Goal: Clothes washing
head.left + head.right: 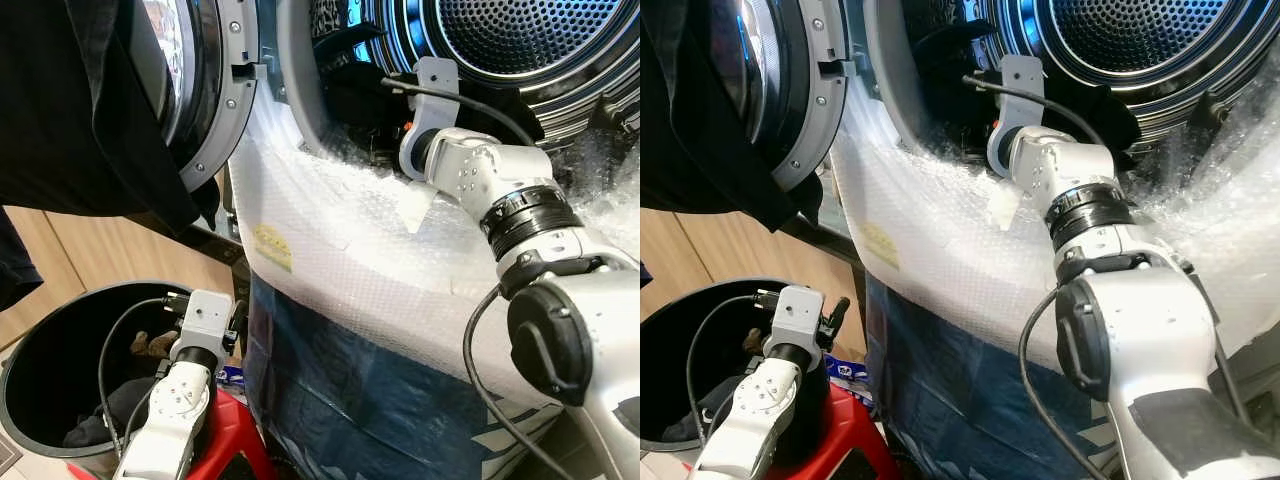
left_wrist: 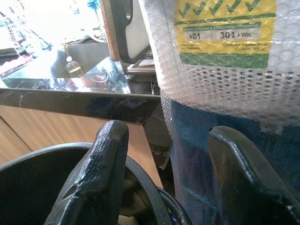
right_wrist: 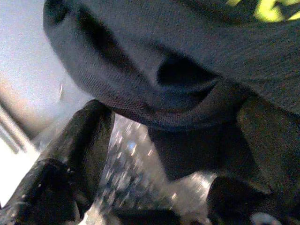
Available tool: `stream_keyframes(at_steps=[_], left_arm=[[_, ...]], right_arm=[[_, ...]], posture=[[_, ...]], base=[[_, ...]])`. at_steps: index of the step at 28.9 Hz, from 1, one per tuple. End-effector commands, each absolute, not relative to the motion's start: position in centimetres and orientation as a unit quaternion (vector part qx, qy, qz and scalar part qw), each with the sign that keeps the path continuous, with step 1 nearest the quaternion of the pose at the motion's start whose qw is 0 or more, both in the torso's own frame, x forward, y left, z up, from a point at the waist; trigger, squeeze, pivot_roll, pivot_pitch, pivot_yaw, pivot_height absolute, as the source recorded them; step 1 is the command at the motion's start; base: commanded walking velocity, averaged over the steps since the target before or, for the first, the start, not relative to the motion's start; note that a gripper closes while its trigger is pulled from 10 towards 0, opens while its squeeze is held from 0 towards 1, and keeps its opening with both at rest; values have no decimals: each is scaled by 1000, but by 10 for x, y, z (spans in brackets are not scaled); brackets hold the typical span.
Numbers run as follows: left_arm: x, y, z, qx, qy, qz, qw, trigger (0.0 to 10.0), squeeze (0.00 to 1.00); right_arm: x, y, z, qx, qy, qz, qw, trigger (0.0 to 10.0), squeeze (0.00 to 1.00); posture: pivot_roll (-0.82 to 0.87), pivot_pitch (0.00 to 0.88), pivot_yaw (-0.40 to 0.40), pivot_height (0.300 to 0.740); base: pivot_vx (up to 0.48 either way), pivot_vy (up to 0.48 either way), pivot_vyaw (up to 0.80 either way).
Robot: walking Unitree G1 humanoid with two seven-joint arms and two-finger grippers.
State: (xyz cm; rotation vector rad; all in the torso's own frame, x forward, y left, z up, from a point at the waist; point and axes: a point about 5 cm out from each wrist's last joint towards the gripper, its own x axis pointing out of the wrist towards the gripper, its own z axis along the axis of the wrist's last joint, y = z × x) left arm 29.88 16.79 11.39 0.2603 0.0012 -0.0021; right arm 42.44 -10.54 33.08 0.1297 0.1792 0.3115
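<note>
Dark grey knit garment [image 3: 187,61] draped at drum mouth upper centre, right gripper [image 3: 154,187] fingers spread beneath it, left gripper [image 2: 168,178] fingers apart over round black laundry basket [image 1: 40,330] lower left, bubble-wrapped white washer front [image 1: 350,250] centre, perforated steel drum [image 1: 530,40] upper right.

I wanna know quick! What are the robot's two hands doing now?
Left gripper: open, empty, over the bin.
Right gripper: open, at dark clothes in the drum.

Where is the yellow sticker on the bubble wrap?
The yellow sticker sits on the bubble wrap covering the washer's front, below the open door and above the black basket, left of the right arm.
</note>
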Motion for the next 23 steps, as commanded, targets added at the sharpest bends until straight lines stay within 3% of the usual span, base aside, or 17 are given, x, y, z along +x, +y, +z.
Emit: stream_keyframes(at_steps=[1, 10, 23], left_arm=[[299, 168, 118, 132, -6, 1, 991, 10000, 0], [299, 166, 121, 119, -8, 3, 993, 10000, 0], [299, 167, 124, 118, -9, 11, 993, 10000, 0]], right_arm=[[425, -115, 344, 86, 69, 135, 985, 10000, 0], [427, -129, 333, 86, 77, 102, 988, 10000, 0], [429, -164, 308, 41, 99, -10, 994, 10000, 0]], posture=[[58, 0, -36, 740], [64, 0, -43, 740], [77, 0, -54, 740]], base=[[0, 0, 0], [0, 0, 0], [0, 0, 0]])
